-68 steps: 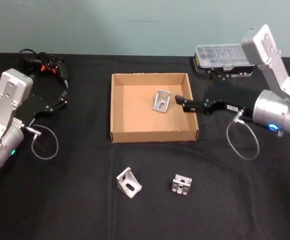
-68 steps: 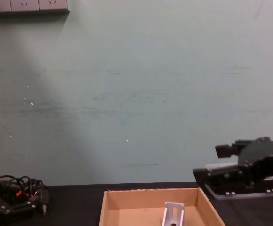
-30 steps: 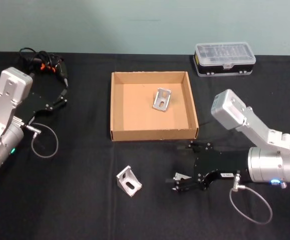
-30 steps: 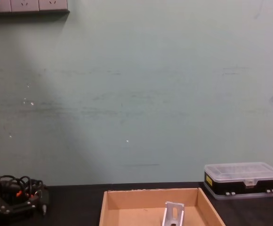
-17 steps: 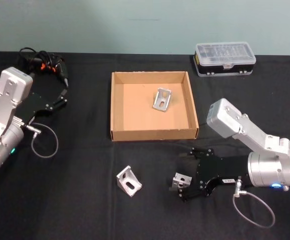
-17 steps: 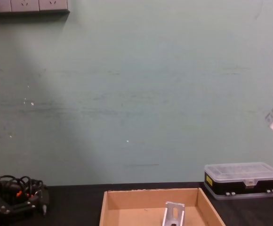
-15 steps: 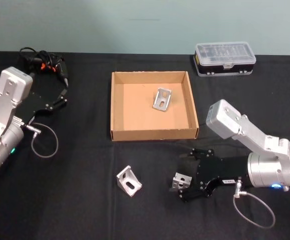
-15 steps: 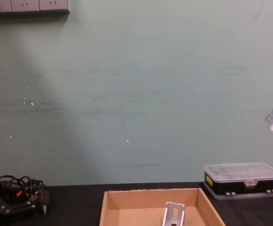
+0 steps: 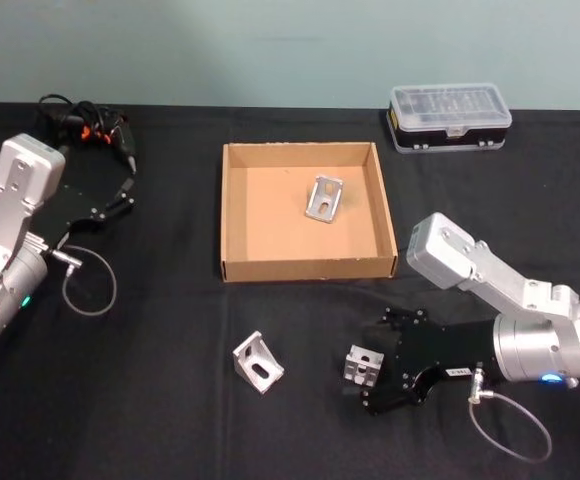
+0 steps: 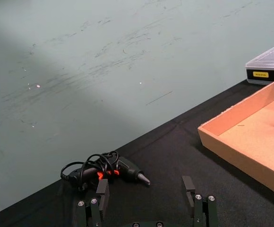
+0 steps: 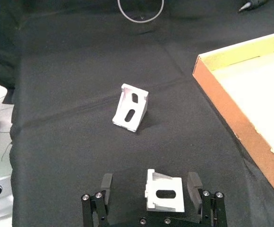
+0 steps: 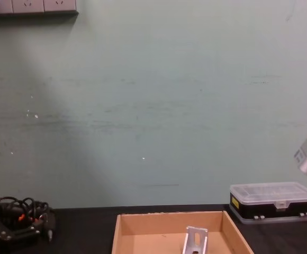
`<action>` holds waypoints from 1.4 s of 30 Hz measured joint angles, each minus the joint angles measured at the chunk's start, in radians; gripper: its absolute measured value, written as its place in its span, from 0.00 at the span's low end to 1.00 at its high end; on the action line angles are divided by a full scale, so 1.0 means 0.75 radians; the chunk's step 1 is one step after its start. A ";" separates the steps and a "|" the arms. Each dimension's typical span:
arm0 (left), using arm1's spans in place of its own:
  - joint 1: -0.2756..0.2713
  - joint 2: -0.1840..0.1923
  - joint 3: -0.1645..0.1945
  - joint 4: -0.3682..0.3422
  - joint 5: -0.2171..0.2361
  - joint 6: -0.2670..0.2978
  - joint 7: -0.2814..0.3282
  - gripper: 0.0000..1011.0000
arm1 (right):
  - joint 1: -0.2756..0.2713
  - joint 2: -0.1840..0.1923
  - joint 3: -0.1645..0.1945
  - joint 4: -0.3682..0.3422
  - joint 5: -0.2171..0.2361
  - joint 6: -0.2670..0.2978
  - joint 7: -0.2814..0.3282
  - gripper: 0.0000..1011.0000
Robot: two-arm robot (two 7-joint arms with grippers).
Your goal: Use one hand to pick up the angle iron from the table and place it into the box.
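**Right gripper brackets the angle iron near the table's front edge**

The right gripper lies low over the table, its jaws spread wide with the angle iron between them. It is not yet gripped. The piece stands just in front of the box, toward the box's right front corner. In the right wrist view the angle iron sits off-centre in the right gripper, closer to one finger than the other; whether it touches that finger cannot be told.

To grasp well, the arm should probably shift sideways to centre the piece, so the closing fingers meet its flat sides together and do not skid or tip it. The lift must then clear the box's low front wall before moving toward the table's far edge.

There is room to work. A second angle iron lies well apart toward the left, and a third angle iron leans near the middle of the box, leaving most of the floor bare. The plastic case sits at the far edge. The left gripper is parked near the left edge, jaws apart, beside a black tool.
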 joint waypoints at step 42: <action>0.000 0.000 0.000 0.000 0.000 0.000 0.000 0.99 | 0.093 -0.058 -0.067 0.105 -0.034 0.012 0.079 0.25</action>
